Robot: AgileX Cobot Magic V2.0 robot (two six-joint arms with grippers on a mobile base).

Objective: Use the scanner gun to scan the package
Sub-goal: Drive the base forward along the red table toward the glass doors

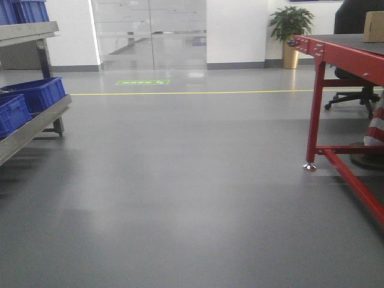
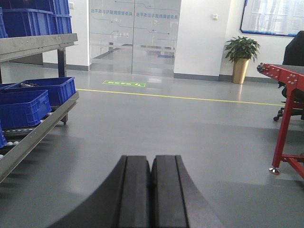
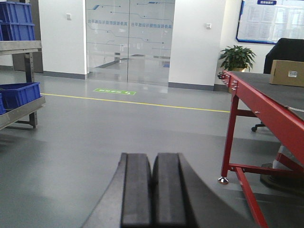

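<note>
Your left claw [image 2: 151, 164] squeezed closed, your right claw [image 3: 152, 161] closed too (pads touching on both), the package [image 3: 287, 72] far right on the red worktop [image 3: 266, 92].

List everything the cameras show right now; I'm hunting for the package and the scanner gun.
package: one, tan cardboard with a white label, on the red table's far end
scanner gun: none in view
red table: one, red frame with a dark top, right side
blue crates: several, blue, on the metal rack
metal rack: one, grey, left side
potted plant: one, green in a gold pot, by the far wall
office chair: one, black, behind the table
glass doors: one pair, far wall
yellow floor line: one, across the floor
left pincer: one, black, shut, empty
right pincer: one, black, shut, empty
</note>
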